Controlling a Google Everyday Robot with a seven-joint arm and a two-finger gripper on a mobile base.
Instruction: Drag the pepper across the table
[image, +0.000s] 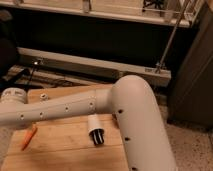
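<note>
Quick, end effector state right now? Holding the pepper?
End effector: out of frame past the left edge, open, holding nothing; the pepper lies free on the table.

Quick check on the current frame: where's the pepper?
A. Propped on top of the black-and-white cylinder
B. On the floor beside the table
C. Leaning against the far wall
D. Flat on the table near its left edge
D: the pepper lies flat on the table near its left edge, well clear of the cylinder. The arm crosses above it, and the gripper is out of frame past the left edge.
</note>
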